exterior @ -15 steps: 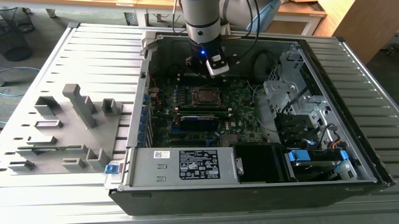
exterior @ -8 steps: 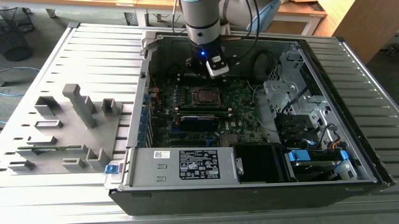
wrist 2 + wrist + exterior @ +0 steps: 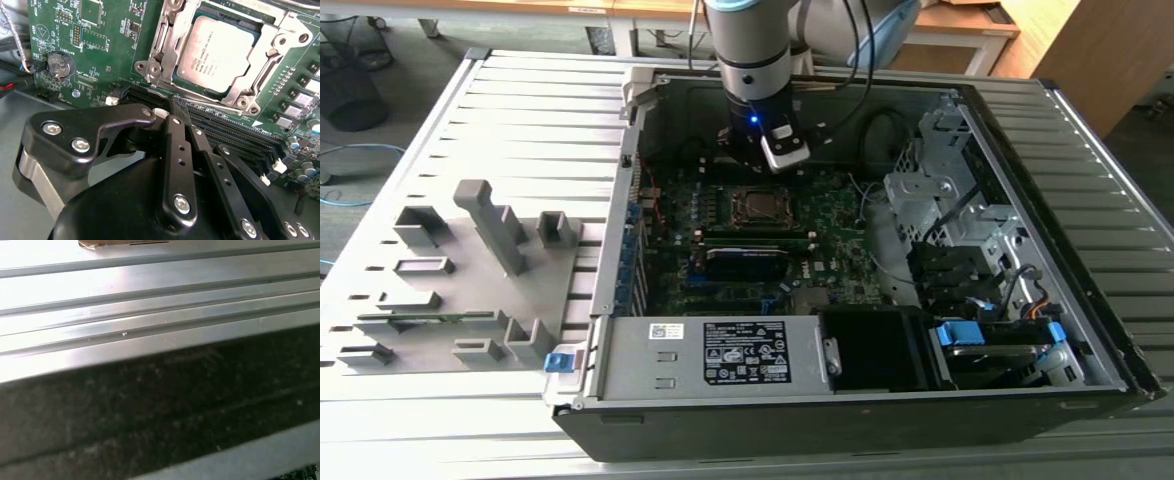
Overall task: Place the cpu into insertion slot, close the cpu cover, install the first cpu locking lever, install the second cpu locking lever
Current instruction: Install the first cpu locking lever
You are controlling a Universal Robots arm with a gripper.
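The cpu [image 3: 220,52], a flat square chip with a dull silver top, lies in its socket on the green motherboard [image 3: 95,45]. The cpu cover [image 3: 167,47], a silvery frame plate, lies flat around it, with the chip's top showing through the window. Thin wire levers run along the socket's sides [image 3: 272,60]. My gripper [image 3: 177,107] is shut, its black fingers [image 3: 175,150] pressed together. Their tips sit right at the socket's edge, by a thin wire end [image 3: 157,94]. In the exterior view the gripper [image 3: 777,165] hangs inside the open computer case just behind the socket [image 3: 754,205].
Long black memory slots [image 3: 235,135] and a coin battery [image 3: 57,65] lie close to the fingers. The case holds a power supply [image 3: 720,350] and a drive cage [image 3: 961,220]. A grey fixture block [image 3: 454,280] stands at the exterior view's left on the slatted table [image 3: 150,300].
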